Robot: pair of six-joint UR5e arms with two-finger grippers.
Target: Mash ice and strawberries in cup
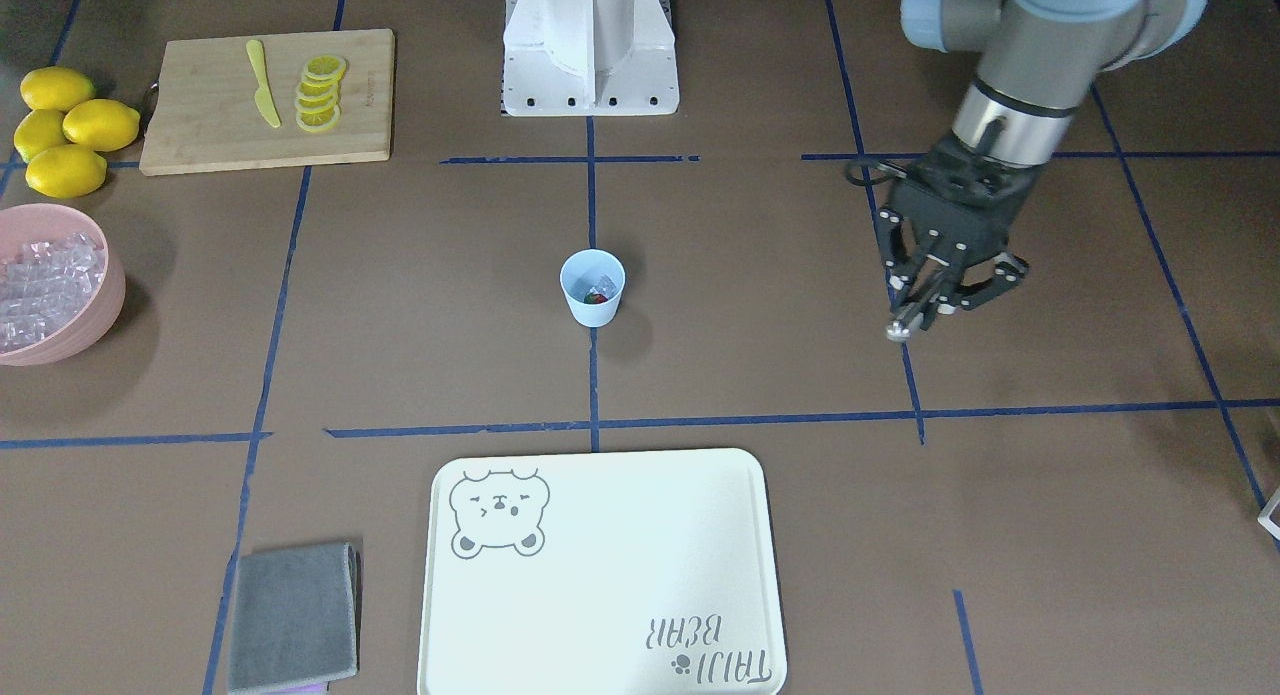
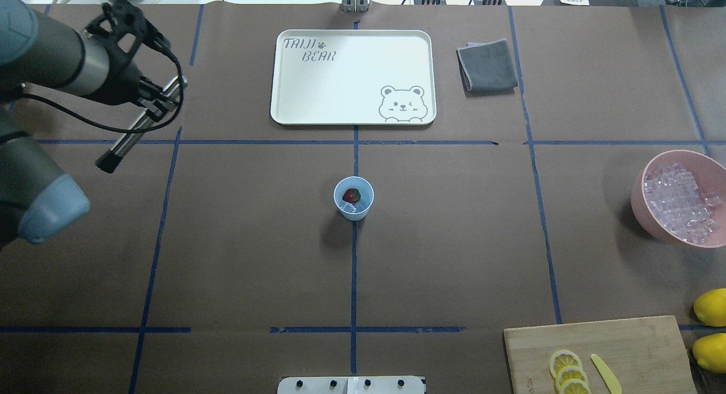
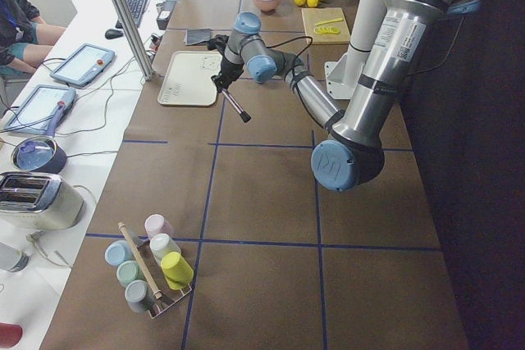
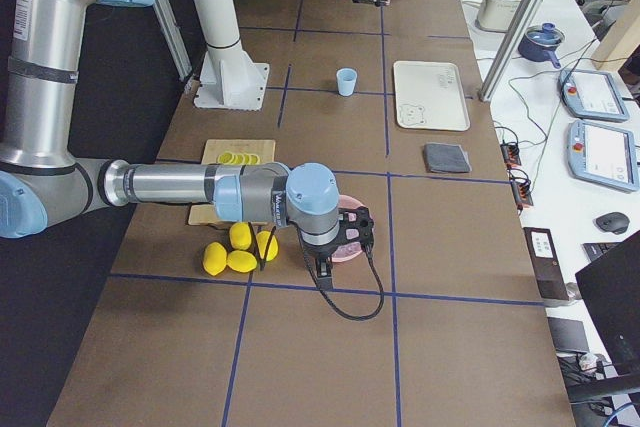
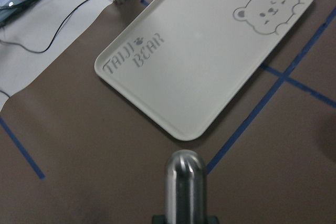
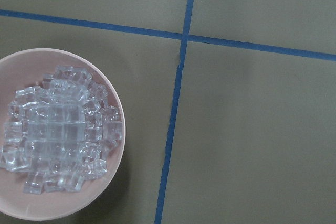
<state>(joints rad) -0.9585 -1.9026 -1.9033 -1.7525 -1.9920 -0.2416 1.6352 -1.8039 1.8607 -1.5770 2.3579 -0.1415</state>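
Centrally, the cup (image 1: 592,313) stands upright, mouth up; left hand (image 2: 154,104) grips slanted rod (image 2: 127,142).

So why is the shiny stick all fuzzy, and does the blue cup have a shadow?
Left wrist view: the metal stick sits very close to the lens, so it is out of focus, with a glare streak on its tip. Overhead view: yes, the cup throws a soft dark shadow on the table beside it.
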